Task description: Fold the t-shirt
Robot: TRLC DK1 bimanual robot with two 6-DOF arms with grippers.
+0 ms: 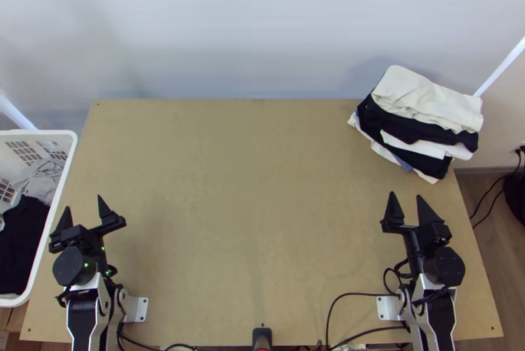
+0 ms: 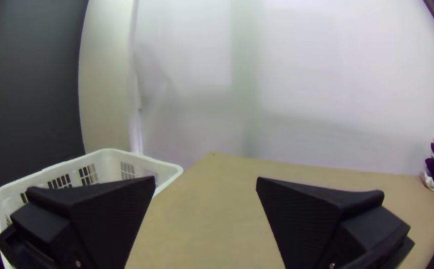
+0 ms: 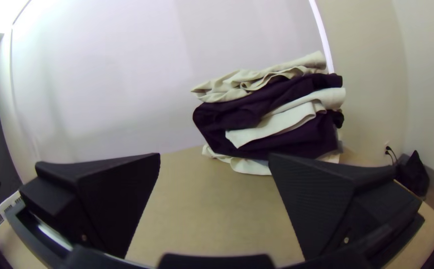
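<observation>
Noting soft, rounded folds in a stack of cream, black and white cloths (image 1: 426,98), at far right corner of light wooden table (image 1: 262,220). Seeing bunched black cloth (image 1: 20,239) and grey cloth (image 1: 41,184) inside white slotted plastic basket (image 1: 46,132), beside left edge. Cannot tell which piece is the t-shirt. Finding left gripper (image 1: 84,202) and right gripper (image 1: 405,195) both spread open, well apart, wide room between.

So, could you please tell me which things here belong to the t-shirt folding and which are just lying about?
For the job:
left claw, open
right claw, open
table
basket of loose clothes, probably the source
folded pile, probably the destination

Lying about:
dark item on the floor
black cable on the table
</observation>
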